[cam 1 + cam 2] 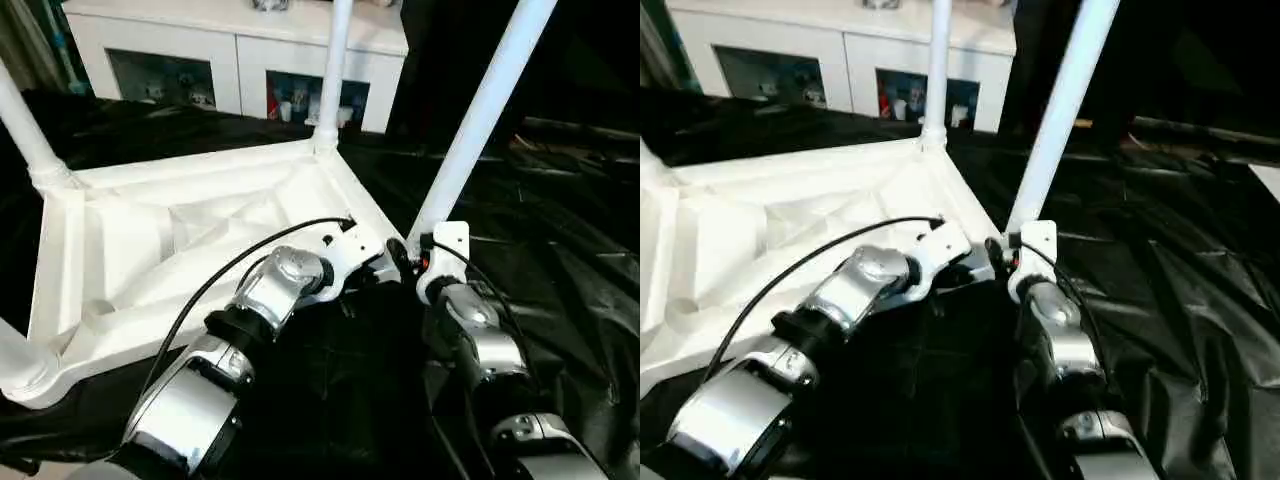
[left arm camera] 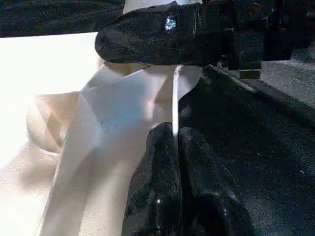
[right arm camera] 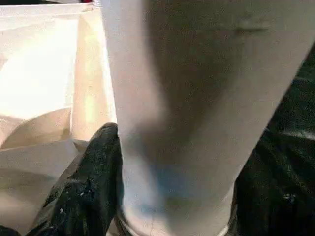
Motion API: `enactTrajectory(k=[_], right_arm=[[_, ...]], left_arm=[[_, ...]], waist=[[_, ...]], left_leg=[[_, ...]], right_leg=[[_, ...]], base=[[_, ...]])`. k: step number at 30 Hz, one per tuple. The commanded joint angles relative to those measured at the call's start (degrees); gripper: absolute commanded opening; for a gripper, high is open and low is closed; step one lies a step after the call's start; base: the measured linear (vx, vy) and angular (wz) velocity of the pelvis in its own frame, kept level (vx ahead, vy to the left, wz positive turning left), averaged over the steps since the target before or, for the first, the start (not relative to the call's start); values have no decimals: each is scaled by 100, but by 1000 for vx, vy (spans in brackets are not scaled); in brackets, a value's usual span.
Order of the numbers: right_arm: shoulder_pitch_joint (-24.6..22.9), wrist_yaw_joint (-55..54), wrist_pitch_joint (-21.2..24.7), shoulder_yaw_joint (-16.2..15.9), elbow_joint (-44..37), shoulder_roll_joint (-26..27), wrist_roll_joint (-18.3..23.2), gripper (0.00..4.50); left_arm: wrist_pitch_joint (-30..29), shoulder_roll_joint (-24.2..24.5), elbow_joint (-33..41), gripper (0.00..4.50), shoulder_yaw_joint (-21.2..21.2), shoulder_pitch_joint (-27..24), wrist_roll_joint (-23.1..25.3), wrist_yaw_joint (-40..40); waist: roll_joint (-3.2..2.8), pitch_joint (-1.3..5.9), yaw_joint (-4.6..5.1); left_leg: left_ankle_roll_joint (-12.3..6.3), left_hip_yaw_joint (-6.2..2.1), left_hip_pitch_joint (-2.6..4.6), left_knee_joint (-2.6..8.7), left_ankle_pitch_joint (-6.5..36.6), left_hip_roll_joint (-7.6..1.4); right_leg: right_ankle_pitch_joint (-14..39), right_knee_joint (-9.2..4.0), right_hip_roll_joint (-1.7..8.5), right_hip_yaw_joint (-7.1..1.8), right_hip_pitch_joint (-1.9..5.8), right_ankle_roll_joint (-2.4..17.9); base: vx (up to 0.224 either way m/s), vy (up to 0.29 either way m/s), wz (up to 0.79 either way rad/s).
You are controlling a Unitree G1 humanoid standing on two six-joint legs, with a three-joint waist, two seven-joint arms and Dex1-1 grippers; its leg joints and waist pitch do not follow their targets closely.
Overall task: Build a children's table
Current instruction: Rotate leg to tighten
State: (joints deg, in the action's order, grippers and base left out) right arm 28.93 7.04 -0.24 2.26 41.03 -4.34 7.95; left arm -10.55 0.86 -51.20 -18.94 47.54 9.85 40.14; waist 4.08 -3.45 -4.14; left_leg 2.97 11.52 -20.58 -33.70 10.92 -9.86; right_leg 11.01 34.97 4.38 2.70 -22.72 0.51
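Observation:
The children's table (image 1: 200, 230) lies upside down on the black cloth, ribbed underside up, with white legs rising from its corner sockets. My right gripper (image 3: 172, 196) is shut on the near-right leg (image 1: 480, 120) just above its socket, one black finger (image 3: 93, 187) pressed against the tube. My left gripper (image 2: 176, 135) is beside it at the same corner, its two fingers pinched together on the thin upright rim (image 2: 174, 98) of the table. The right gripper's finger (image 2: 162, 34) crosses just beyond it. Another leg (image 1: 335, 70) stands at the far corner.
A white cabinet (image 1: 230, 50) with glass doors stands behind the work table. Wrinkled black cloth (image 1: 560, 250) stretches to the right of the table. Two more legs (image 1: 25, 125) rise at the left edge. A black cable loops over my left wrist (image 1: 290, 275).

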Motion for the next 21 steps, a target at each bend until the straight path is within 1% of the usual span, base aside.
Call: enactTrajectory(k=[1,2,3,4,5,6,7,8,9,10,11,12,13,14,15,16,17,18,19,20,21], right_arm=[[-127,326,-14,-8,40,81,68,322],[-153,500,-40,47,-12,68,192,339],[-165,584,-53,69,-36,57,248,354],[-181,684,-67,64,-62,13,270,354],[-242,936,-10,8,-172,-96,299,363],[-285,1106,35,-36,-250,-173,310,381],[-370,1446,122,-136,-394,-309,338,381],[-370,1446,122,-136,-394,-309,338,390],[-518,1960,166,-299,-613,-528,350,399],[-518,1960,166,-299,-613,-528,350,399],[-638,2308,155,-390,-791,-680,386,399],[-804,2749,134,-462,-1058,-880,456,399],[-909,3032,141,-492,-1240,-1004,525,399],[-921,3061,143,-493,-1261,-1017,533,399],[-1002,3251,161,-490,-1414,-1106,598,399],[-1002,3251,161,-490,-1414,-1106,598,399],[-1110,3451,144,-469,-1606,-1220,670,399],[-1111,3452,143,-469,-1608,-1222,671,399],[-1278,3778,159,-525,-1839,-1390,752,399],[-1294,3808,162,-530,-1860,-1405,758,399],[-1375,3961,192,-570,-1965,-1481,787,399]], left_arm=[[31,10,-196,0,28,-99,42,-199],[86,57,-172,0,11,-122,34,-101],[119,81,-164,0,2,-133,31,-52],[153,110,-160,0,9,-149,12,25],[264,200,-74,0,-25,-209,-2,223],[340,261,-12,0,-50,-252,-10,356],[395,343,99,0,-55,-325,-70,599],[395,343,99,0,-55,-325,-70,599],[594,492,274,0,-80,-448,-180,1044],[594,492,274,0,-80,-448,-180,1044],[753,612,414,0,-102,-547,-280,1399],[889,803,618,0,-144,-680,-404,1869],[968,933,742,0,-179,-760,-469,2159],[974,949,756,0,-183,-769,-476,2191],[999,1065,858,0,-214,-832,-523,2412],[999,1065,858,0,-214,-832,-523,2412],[1031,1222,1006,0,-227,-921,-608,2699],[1031,1224,1007,0,-227,-922,-609,2701],[1002,1416,1164,0,-195,-1021,-699,2999],[999,1433,1178,0,-191,-1029,-706,3025],[981,1520,1230,0,-174,-1068,-722,3138]], waist=[[51,359,-16],[49,357,-29],[53,346,-30],[55,345,-24],[55,330,-24],[64,334,-14],[70,329,-13],[75,332,-12],[52,321,-11],[65,321,-11],[63,327,-6],[69,327,-19],[82,318,-32],[69,311,-39],[43,316,-55],[38,315,-48],[31,314,-58],[31,312,-64],[15,302,-61],[8,298,-83],[19,296,-95]], left_leg=[[-424,-162,25,385,927,-331],[-452,-160,34,383,980,-338],[-448,-165,23,394,1018,-340],[-434,-169,18,399,1032,-341],[-423,-181,8,413,1086,-333],[-420,-179,10,412,1121,-340],[-419,-176,16,404,1145,-341],[-430,-183,5,404,1124,-341],[-473,-177,11,402,1091,-340],[-488,-179,-1,403,1074,-340],[-480,-177,7,402,1047,-343],[-500,-175,10,401,1055,-341],[-548,-176,3,405,1038,-361],[-553,-179,-1,412,1042,-360],[-545,-174,23,416,1062,-376],[-528,-171,24,424,1074,-383],[-478,-173,41,429,1114,-385],[-456,-176,40,433,1120,-395],[-429,-173,37,443,1139,-396],[-406,-186,39,449,1169,-401],[-423,-178,41,445,1172,-408]], right_leg=[[1057,-449,467,-263,239,1171],[1116,-459,469,-265,233,1169],[1208,-467,468,-262,237,1155],[1260,-471,470,-261,241,1147],[1428,-493,471,-251,243,1094],[1485,-494,469,-254,248,1076],[1568,-507,479,-263,234,1048],[1563,-504,484,-261,251,1051],[1567,-514,483,-263,237,1066],[1580,-518,482,-260,248,1051],[1595,-511,483,-262,235,1072],[1609,-522,478,-258,242,1061],[1577,-511,486,-273,247,1051],[1596,-515,487,-269,242,1048],[1562,-499,479,-269,220,1098],[1551,-495,469,-268,207,1117],[1592,-499,475,-263,199,1135],[1592,-492,482,-265,202,1151],[1574,-488,474,-265,193,1174],[1582,-486,478,-263,199,1144],[1503,-476,481,-271,209,1150]], base=[[0,0,0],[0,0,0],[0,0,0],[0,0,0],[0,0,0],[0,0,0],[0,0,0],[0,0,0],[0,0,0],[0,0,0],[0,0,0],[0,0,0],[0,0,0],[0,0,0],[0,0,0],[0,0,0],[0,0,0],[0,0,0],[0,0,0],[0,0,0],[0,0,0]])
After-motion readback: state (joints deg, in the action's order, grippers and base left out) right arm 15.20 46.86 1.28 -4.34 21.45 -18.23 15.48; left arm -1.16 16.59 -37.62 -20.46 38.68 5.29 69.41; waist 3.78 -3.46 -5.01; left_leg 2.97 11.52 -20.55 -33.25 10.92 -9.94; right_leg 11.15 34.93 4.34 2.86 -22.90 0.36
